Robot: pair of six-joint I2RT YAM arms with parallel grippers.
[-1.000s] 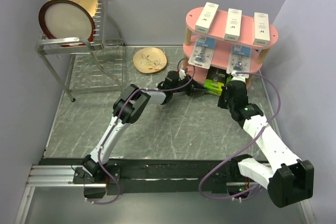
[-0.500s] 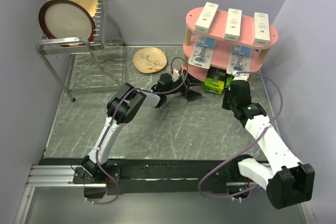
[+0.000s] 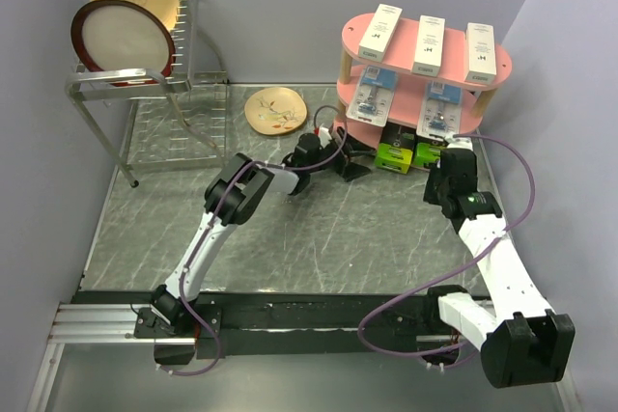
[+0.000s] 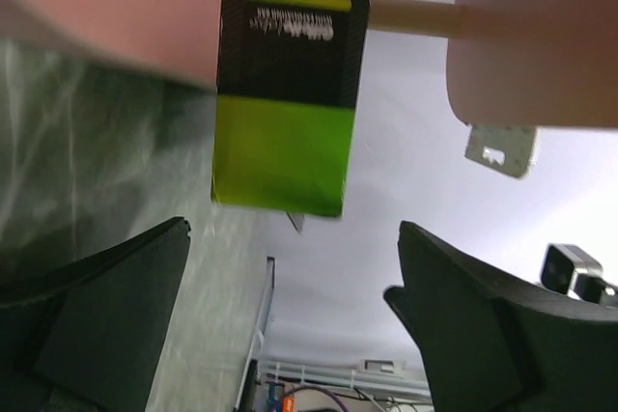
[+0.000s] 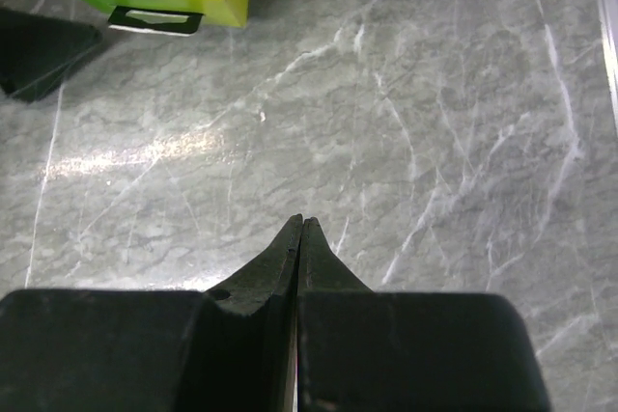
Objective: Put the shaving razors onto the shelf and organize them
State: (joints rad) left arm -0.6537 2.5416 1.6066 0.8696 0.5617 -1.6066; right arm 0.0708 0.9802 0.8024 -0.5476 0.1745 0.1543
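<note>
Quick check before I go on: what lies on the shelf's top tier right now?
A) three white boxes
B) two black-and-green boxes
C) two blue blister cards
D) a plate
A: three white boxes lie side by side on the top board of the shelf, while the blister cards sit one tier below.

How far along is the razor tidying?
Nearly finished, it seems. Three white boxes top the shelf, two blister cards fill its middle tier, two green boxes the bottom. Nothing is in hand: left tool open, right tool shut and empty. Perhaps only straightening remains.
</note>
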